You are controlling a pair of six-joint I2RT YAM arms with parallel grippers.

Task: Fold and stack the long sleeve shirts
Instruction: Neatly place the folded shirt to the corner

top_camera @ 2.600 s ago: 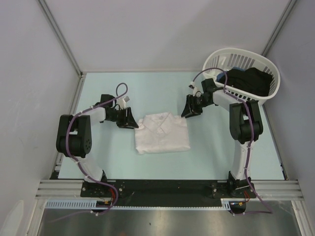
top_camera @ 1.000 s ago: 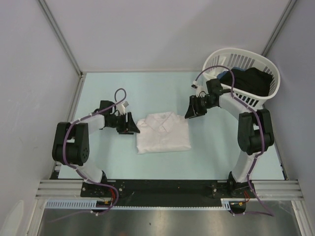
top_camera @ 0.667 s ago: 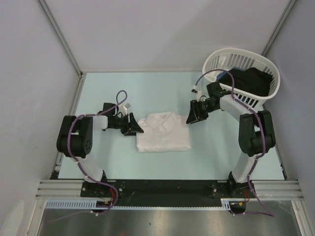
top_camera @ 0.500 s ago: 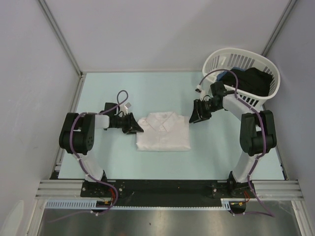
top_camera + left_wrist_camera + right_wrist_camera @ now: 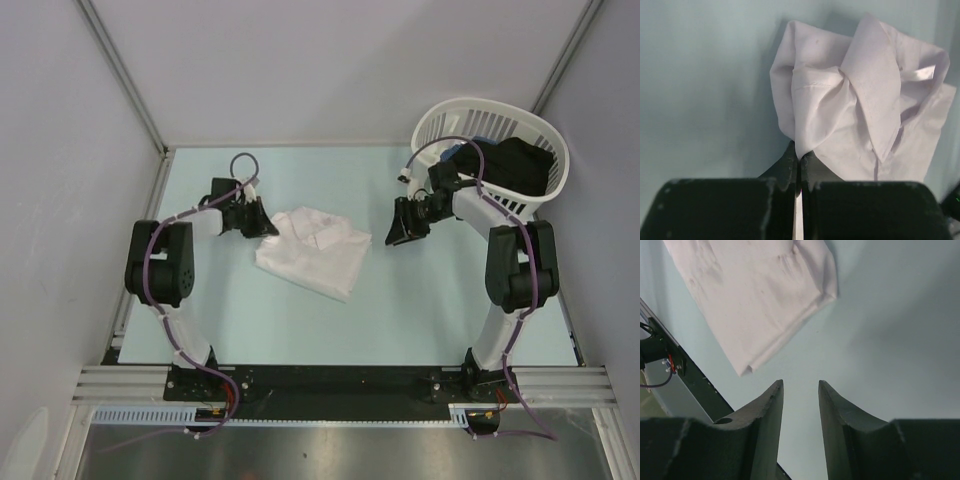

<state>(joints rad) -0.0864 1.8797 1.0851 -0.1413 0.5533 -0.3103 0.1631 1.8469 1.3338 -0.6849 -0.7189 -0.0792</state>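
Observation:
A folded white long sleeve shirt [image 5: 313, 251] lies mid-table, turned at an angle, collar toward the back. My left gripper [image 5: 264, 225] is shut on the shirt's back-left corner; the left wrist view shows the cloth [image 5: 850, 105] pinched between the closed fingertips [image 5: 790, 161]. My right gripper [image 5: 398, 236] is open and empty, just right of the shirt and apart from it. In the right wrist view the shirt [image 5: 750, 300] lies beyond my spread fingers [image 5: 771, 405].
A white slatted basket [image 5: 540, 190] stands at the back right, holding dark clothes [image 5: 510, 165] and something blue. Grey walls enclose the pale blue table [image 5: 450, 310]. A black rail [image 5: 330, 380] runs along the near edge.
My left gripper closed on the shirt's left corner and pulled it back, turning the folded shirt clockwise. My right gripper drew slightly away to the right.

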